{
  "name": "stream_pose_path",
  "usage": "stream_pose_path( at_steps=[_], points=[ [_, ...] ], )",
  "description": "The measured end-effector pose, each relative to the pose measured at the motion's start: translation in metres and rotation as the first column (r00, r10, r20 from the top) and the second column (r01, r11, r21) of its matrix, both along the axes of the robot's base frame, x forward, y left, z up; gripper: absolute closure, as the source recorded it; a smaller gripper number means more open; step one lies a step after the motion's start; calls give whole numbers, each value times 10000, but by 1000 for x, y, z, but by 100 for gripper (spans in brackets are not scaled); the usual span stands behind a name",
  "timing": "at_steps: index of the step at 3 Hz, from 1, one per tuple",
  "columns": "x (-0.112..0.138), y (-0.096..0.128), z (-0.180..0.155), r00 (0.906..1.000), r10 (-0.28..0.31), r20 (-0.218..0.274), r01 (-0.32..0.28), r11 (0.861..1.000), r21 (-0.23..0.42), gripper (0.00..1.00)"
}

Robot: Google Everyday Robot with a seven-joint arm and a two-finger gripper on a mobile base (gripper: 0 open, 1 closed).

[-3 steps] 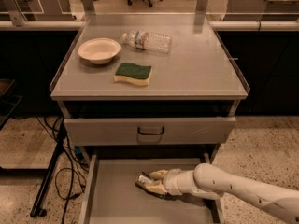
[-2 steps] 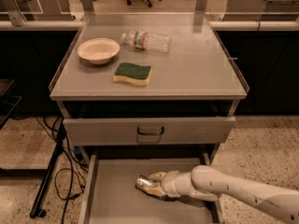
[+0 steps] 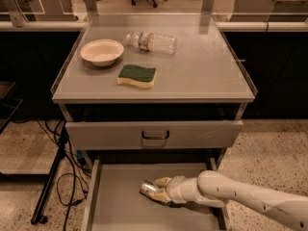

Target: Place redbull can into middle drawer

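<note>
Gripper: the gripper (image 3: 157, 190) is down inside the open middle drawer (image 3: 115, 207), reached in from the right on its white arm (image 3: 240, 202).
Grip: the pale fingers sit above and below the redbull can (image 3: 148, 187) and are opening, letting go of it.
Can: it lies on its side in the jaws, its shiny end poking out to the gripper's left, low over the grey floor. Whether it touches the floor, I cannot tell.
Drawer: pulled well out, bare floor to the left of the gripper and in front of it.
Above the gripper: the shut drawer front (image 3: 154, 134) with the dark handle, then the cabinet top (image 3: 207, 76) with the sponge (image 3: 137, 75), bowl (image 3: 101, 51) and water bottle (image 3: 151, 41), all well apart from the tool.
Done: the can is carried into the right drawer, by my reading.
Left: finish letting go, and draw the arm out.
Progress: late stage, at the release.
</note>
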State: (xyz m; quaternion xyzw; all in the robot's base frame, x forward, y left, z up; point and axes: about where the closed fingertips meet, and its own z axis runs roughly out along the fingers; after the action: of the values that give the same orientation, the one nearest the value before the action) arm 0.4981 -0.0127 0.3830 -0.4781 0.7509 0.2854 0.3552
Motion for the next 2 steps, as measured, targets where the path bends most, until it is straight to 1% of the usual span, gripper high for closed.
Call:
stream_pose_path(
  at_steps=[2],
  points=[
    [0,0,0,10000,1,0,-1,10000,1,4]
  ],
)
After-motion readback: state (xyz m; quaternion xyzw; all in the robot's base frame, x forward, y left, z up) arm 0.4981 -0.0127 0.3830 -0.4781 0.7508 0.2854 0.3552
